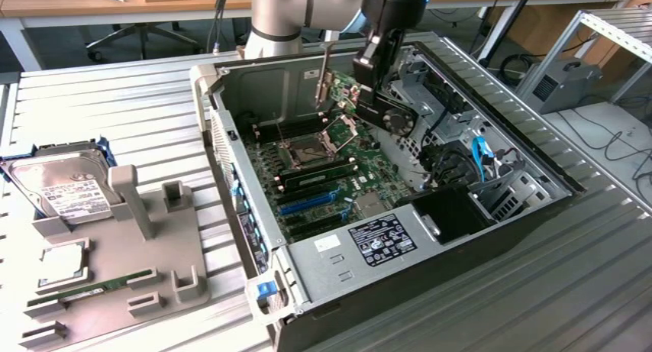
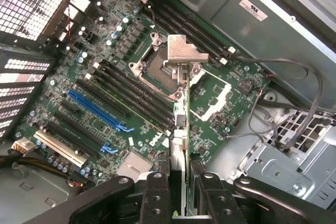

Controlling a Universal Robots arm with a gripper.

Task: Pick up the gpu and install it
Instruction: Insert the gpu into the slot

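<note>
Clamping the gpu (image 2: 180, 121) edge-on, the two black fingers (image 2: 157, 195) of the gripper (image 2: 181, 184) stand narrow, pressed on either face of the card. Its silver bracket (image 2: 185, 52) is at the far end, hanging over the one processor socket (image 2: 157, 74) of the green board (image 2: 220, 93). White letters on the board beside the gpu read DELL. One blue slot lies among black ones. A white sticker (image 2: 253, 10) on the case wall bears a UL mark.

In the exterior view the gripper (image 1: 369, 66) holds the gpu (image 1: 395, 115) inside the open computer case (image 1: 530, 165), above the board. A black label (image 1: 382, 239) on the grey cover has print too small to read. At the exterior view's left a grey tray (image 1: 122, 291) carries one square chip (image 1: 61, 264) and one green memory stick (image 1: 91, 287). One hard drive (image 1: 66, 192) with a white label lies just beside it.
</note>
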